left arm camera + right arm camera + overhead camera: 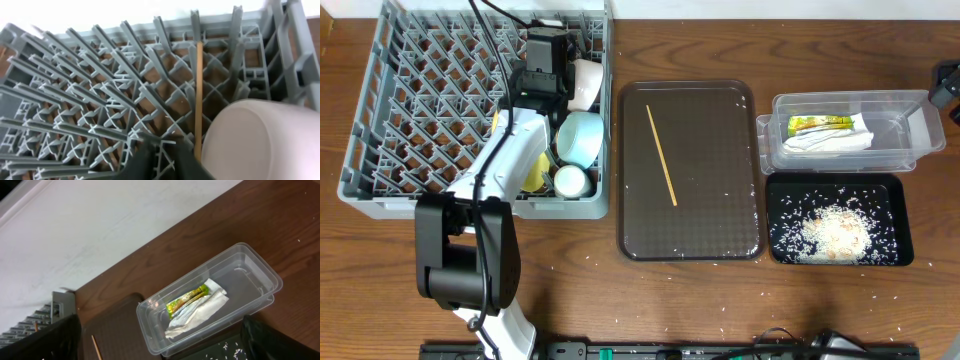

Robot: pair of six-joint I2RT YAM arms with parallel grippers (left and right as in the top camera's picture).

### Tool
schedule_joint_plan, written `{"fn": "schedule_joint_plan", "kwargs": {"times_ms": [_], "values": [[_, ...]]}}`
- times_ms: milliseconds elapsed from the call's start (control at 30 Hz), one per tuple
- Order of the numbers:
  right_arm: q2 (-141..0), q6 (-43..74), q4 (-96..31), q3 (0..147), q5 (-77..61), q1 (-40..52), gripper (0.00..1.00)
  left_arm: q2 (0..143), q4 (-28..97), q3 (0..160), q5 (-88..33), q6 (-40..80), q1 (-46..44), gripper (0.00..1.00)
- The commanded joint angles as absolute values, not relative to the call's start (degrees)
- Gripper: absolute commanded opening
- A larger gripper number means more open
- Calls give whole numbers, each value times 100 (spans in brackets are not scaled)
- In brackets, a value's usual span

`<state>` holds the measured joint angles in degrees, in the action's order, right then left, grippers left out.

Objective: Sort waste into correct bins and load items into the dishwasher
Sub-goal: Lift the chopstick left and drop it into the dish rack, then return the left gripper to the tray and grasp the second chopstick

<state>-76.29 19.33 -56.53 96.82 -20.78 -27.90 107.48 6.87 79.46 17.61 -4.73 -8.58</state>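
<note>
My left gripper (167, 161) hangs low inside the grey dishwasher rack (400, 110), its jaws parted by a narrow gap with nothing between them. One chopstick (199, 100) lies among the pegs just right of the fingers, beside the white bowl (260, 142). In the rack's right side stand the light blue bowl (578, 137), the white cup (570, 181) and the yellow plate (535, 172). A second chopstick (661, 155) lies on the brown tray (720, 220). The clear tub (905, 125) holds the wrapper (187, 299) and the paper (197, 315). Rice (835, 232) fills the black tray (890, 195). My right gripper (165, 341) is wide open above the tub.
Stray rice grains dot the brown tray and the wooden table (650, 300) near its front edge. The left arm's base (558, 349) stands at the front left. A white wall (100, 230) borders the table's far side.
</note>
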Motion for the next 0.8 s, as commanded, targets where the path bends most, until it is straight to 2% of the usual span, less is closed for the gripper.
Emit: {"fn": "schedule_joint_plan", "kwargs": {"times_ms": [0, 100, 267, 400, 600, 767], "values": [[-7640, 1990, -5660, 9760, -2080, -2849, 99, 10464, 668, 8018, 1911, -399, -939, 22], [-7640, 1990, -5660, 9760, -2080, -2849, 99, 10167, 1031, 8018, 1693, 51, -1151, 26], [-7640, 1990, -5660, 9760, -2080, -2849, 99, 9933, 2025, 8018, 401, 1227, -1820, 28], [-7640, 1988, -5660, 9760, -2080, -2849, 99, 10108, 2720, 8110, 187, 1837, -2471, 30], [-7640, 1988, -5662, 9760, -2080, -2849, 99, 11069, 4252, 9284, 158, 2246, -3100, 33], [-7640, 1990, -5660, 9760, -2080, -2849, 99, 12197, 5148, 10374, -180, 2309, -3197, 37]]}}
